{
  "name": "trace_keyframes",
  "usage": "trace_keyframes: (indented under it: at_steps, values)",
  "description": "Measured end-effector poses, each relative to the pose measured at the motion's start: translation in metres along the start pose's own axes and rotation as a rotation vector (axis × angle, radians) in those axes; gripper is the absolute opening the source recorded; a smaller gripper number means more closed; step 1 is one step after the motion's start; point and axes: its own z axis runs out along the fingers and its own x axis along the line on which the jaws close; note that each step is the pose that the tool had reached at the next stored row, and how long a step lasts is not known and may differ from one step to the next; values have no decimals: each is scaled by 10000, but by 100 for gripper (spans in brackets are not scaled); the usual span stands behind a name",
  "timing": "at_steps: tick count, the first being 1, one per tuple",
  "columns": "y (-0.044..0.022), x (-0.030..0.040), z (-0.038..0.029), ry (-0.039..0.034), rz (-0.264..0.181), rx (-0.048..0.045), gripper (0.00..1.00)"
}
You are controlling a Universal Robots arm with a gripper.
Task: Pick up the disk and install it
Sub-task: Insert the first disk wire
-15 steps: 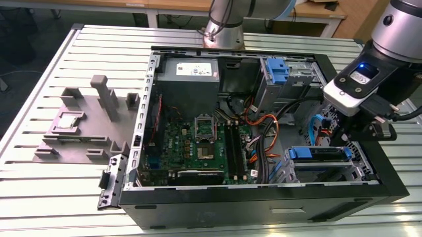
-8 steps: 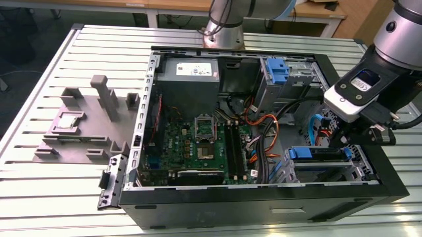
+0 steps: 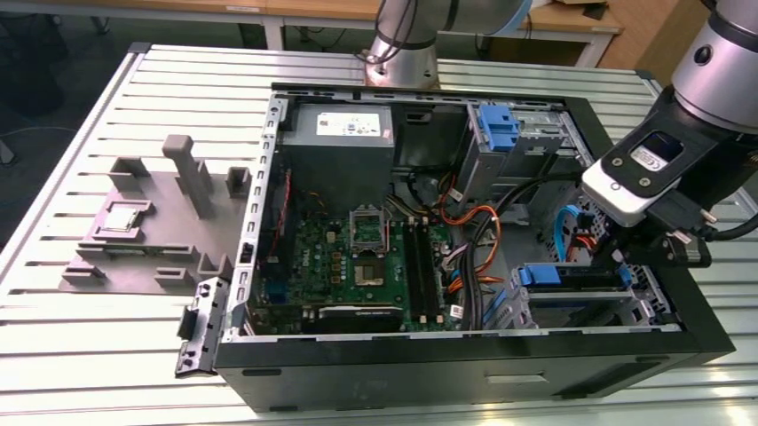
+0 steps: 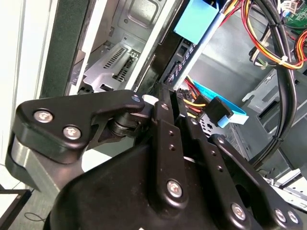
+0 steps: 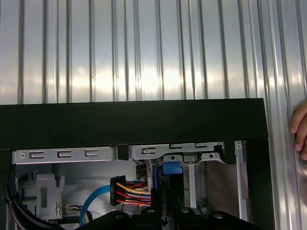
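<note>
Black steel case [image 3: 474,373]: open tower lying on its side, matt outer walls, bare stamped sheet metal inside.
Tabletop [image 3: 95,115]: ribbed aluminium slats, shiny.
Gripper [image 4: 168,103]: black, bolted flat links; hangs over the drive cage at the exterior view's right end of the case. Fingers look clamped on a thin upright plate.
Disk [image 4: 184,57]: seen edge-on between the fingers, a slim dark slab with a smooth blue plastic carrier tab at the far end; partly down in the slotted cage, beside the red-yellow wire bundle [image 5: 132,191].
Motherboard [image 3: 355,257]: green, flat on the case floor.
Fixture [image 3: 154,222]: grey blocky plastic, on the slats beside the case.
Hand [image 5: 300,134]: resting at the tabletop's edge.
</note>
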Motion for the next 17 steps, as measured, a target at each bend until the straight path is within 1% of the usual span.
trace_keyframes:
  at_steps: [7,12,17]
  values:
    - [-6,0,26,22,3,1,17]
    - [-26,0,41,29,3,2,17]
    - [-28,1,53,32,3,2,17]
